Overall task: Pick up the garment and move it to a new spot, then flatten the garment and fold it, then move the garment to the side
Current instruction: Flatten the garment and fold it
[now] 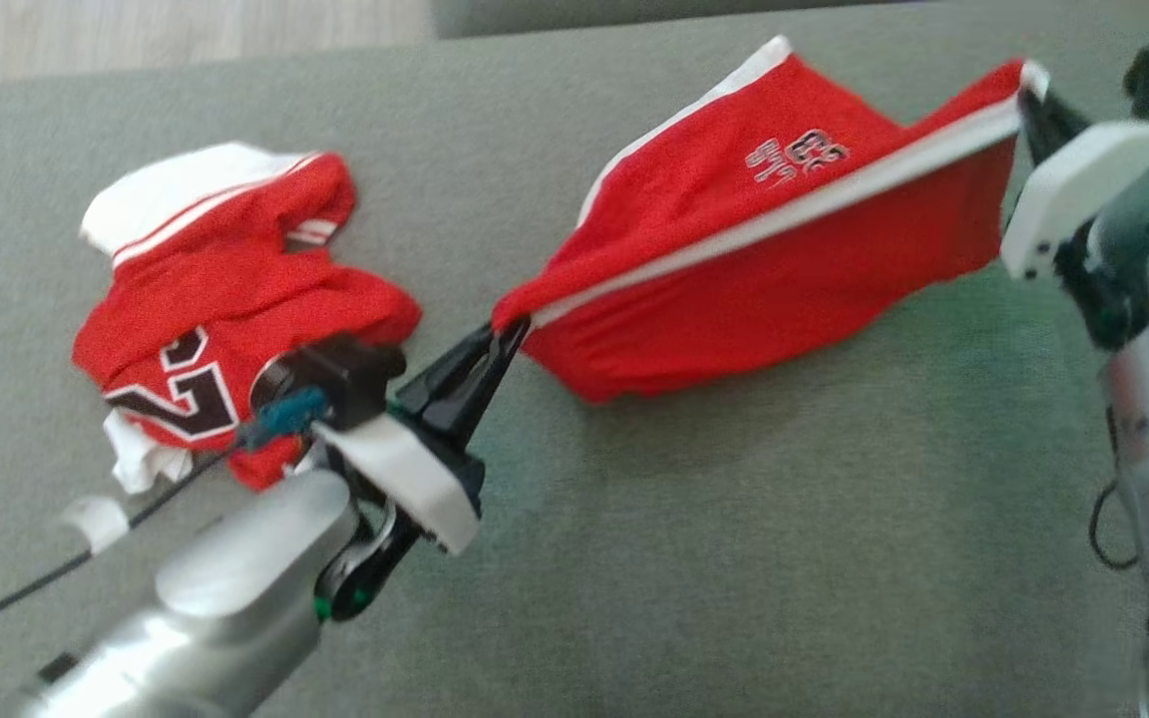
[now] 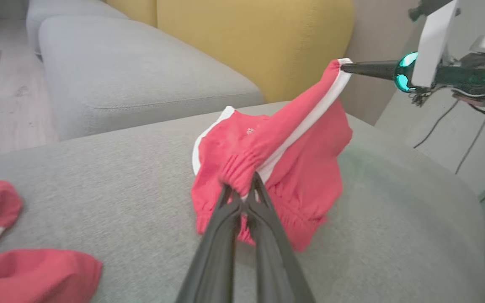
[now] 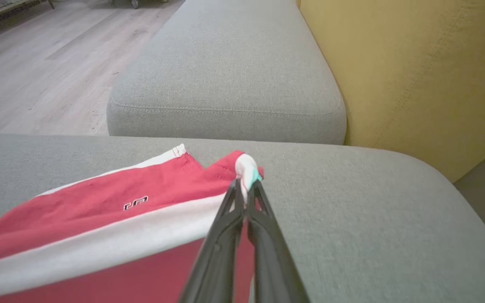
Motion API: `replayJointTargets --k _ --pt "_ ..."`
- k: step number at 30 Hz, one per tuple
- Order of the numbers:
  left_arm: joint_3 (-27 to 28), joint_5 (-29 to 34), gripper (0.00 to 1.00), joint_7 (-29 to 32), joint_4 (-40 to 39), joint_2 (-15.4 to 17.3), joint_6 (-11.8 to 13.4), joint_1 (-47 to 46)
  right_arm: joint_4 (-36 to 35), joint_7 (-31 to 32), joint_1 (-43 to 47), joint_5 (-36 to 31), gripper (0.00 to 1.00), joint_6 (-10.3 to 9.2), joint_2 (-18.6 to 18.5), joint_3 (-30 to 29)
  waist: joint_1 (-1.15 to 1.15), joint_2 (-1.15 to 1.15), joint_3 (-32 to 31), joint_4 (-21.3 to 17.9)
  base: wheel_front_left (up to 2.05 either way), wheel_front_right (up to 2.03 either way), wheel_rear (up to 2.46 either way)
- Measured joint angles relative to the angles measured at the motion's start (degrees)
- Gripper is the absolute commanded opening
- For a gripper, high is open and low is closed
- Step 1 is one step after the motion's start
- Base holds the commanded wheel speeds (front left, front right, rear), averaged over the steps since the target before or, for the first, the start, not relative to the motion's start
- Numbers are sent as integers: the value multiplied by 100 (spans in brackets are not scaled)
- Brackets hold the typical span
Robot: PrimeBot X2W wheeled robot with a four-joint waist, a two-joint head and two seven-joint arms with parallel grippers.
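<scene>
Closest to the head camera, the silver left forearm (image 1: 235,588) rises from the lower left corner with a thin black cable (image 1: 26,598) trailing beside it. It ends in the left gripper (image 1: 507,334), whose two long dark fingers are pressed together on a bunched corner of the red fabric shorts (image 1: 764,269), which carry a white side stripe and a small embroidered mark. At the upper right of that view, the right gripper (image 1: 1028,105) is clamped in the same way on the opposite end of the shorts, and the right wrist view shows a white-edged tip of cloth poking out past its fingertips. Between the two grips the shorts hang stretched in a slanted line, the right end higher than the left, with the white stripe taut along the top. The rest of the fabric sags toward the grey woven sofa cushion (image 1: 734,558); whether the lower hem touches it cannot be told. On the robot's left, well apart from the shorts, a crumpled red and white jersey with a black number (image 1: 205,299) lies on the same cushion, partly behind the left wrist. Beyond are a second grey cushion (image 3: 225,75), a mustard yellow backrest (image 2: 251,42) and a pale wooden floor (image 3: 36,75).
</scene>
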Motion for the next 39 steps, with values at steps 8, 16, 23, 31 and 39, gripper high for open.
replayJointTargets --k 8,16,23,31,39 --pt "-25 45 0 149 570 -543 -201 -657 603 -196 -828 -557 0 -3 -8 -174 0 0 512 453 0 0 0" --pt "-142 123 0 138 1014 -950 -376 -1014 1335 -482 -1372 -812 0 -9 -65 -325 0 0 864 887 0 0 0" --pt "-235 163 0 31 1348 -1204 -453 -1220 1928 -829 -1632 -1029 0 -9 -204 -389 -1 0 1106 1138 0 0 0" --pt "-343 211 96 -69 1671 -1382 -503 -1434 2501 -1249 -1985 -1077 100 -9 -256 -393 -1 0 1221 1273 0 0 0" --pt "-145 196 100 -272 1967 -1354 -482 -1445 2883 -1831 -2029 -1056 100 -9 -237 -467 -1 0 966 1142 0 0 0"
